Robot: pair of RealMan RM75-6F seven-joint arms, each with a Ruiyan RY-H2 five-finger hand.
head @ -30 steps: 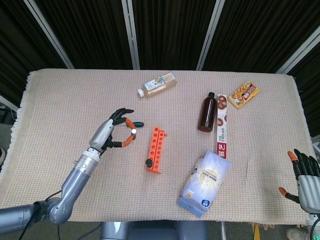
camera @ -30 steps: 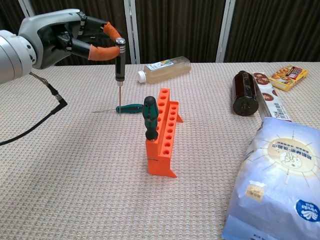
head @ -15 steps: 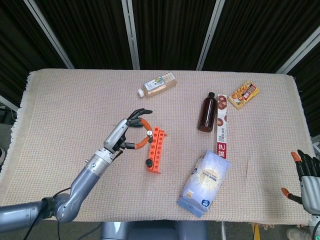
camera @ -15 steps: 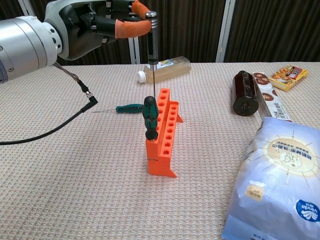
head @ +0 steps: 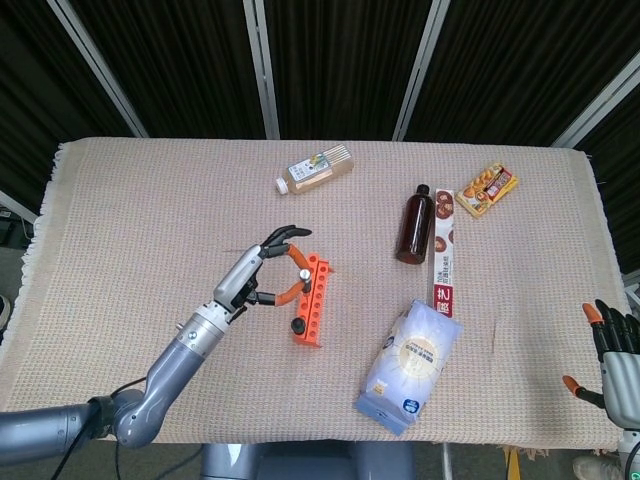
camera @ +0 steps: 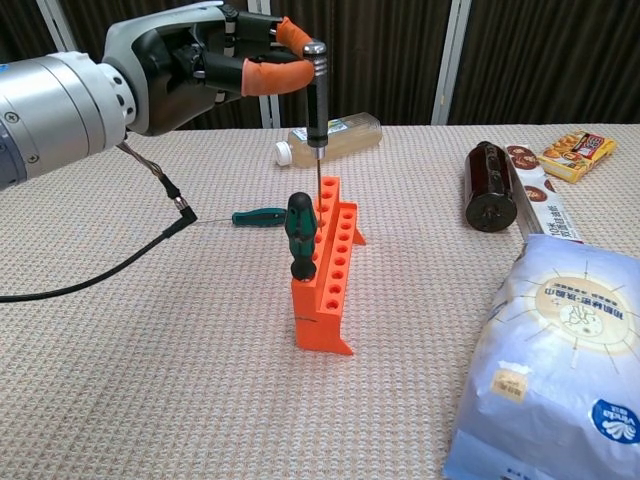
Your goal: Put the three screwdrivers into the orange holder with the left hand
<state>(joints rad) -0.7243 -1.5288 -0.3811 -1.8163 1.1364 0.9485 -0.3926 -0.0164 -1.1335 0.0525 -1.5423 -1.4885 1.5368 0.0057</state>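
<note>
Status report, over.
Left hand holds black screwdriver upright over orange holder. Right hand open, idle. One screwdriver seated, green one on table.

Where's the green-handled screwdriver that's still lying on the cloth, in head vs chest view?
Head view: not visible; the left hand covers that spot.
Chest view: the green-handled screwdriver lies flat, left of centre, just left of the orange holder.
Shared landmark: the orange holder, with the other green screwdriver standing in its near end.

The left arm [head: 150, 385] is smooth silver-grey metal, round in section, with a thin black cable [camera: 120, 262] trailing from its wrist. The left hand [camera: 215, 62] has a grey back, dark fingers and orange fingertip pads [camera: 272, 76]. The right hand [head: 612, 360] is dark with orange tips too.
</note>
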